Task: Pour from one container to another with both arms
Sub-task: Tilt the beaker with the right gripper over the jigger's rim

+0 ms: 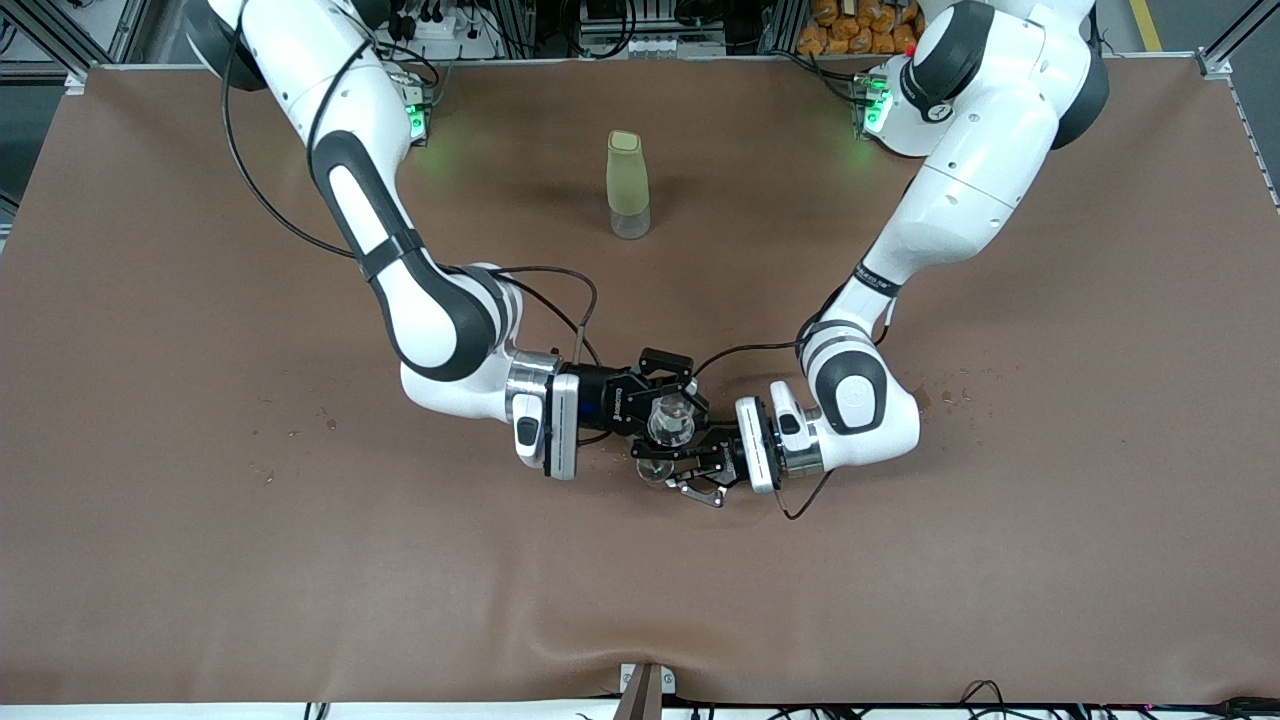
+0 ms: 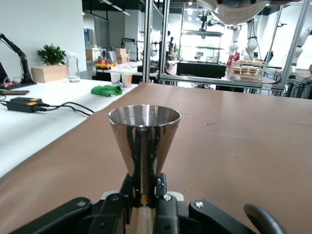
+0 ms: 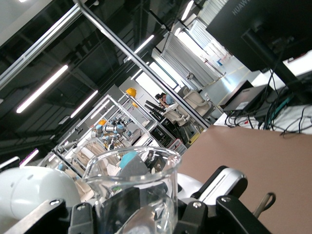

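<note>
Two grippers meet over the bench (image 1: 200, 400): your right gripper (image 1: 672, 408) clamps the clear cup (image 1: 670, 420), your left gripper (image 1: 690, 468) clamps the jigger (image 2: 144, 146).

jigger (image 2: 144, 141): lower half hidden by left fingers (image 2: 127, 187), cut by frame edge
clear cup (image 3: 134, 190): base cut off
</note>
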Controlling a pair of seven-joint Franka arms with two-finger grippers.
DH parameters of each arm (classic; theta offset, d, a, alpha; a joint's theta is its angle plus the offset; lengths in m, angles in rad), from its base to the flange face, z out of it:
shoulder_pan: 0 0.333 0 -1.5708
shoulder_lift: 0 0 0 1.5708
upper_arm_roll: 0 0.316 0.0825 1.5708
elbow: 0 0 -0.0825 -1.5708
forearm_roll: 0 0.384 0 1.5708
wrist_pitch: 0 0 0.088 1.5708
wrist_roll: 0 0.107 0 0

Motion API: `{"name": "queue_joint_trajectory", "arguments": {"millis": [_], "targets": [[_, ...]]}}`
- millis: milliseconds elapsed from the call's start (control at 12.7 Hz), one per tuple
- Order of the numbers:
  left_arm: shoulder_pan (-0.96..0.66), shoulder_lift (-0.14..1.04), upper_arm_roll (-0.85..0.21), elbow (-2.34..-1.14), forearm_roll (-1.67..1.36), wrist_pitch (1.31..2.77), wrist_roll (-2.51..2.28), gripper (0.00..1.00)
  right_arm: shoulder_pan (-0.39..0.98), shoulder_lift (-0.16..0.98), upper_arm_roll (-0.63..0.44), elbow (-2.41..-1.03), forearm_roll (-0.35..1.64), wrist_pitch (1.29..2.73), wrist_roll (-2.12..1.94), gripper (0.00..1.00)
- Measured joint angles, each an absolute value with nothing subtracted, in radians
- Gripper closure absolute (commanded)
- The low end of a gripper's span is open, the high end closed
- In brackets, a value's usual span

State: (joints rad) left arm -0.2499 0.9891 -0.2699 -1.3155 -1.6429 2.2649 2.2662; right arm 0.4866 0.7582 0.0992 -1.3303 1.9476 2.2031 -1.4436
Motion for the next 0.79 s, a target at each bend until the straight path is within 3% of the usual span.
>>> {"name": "queue_joint_trajectory", "arguments": {"millis": [788], "targets": [[-0.247, 0.992, -0.269, -1.313, -1.658, 2.223, 2.282, 1.00, 0.523, 0.648, 0.100, -1.464, 1.948, 2.261, -1.263, 1.00]]}}
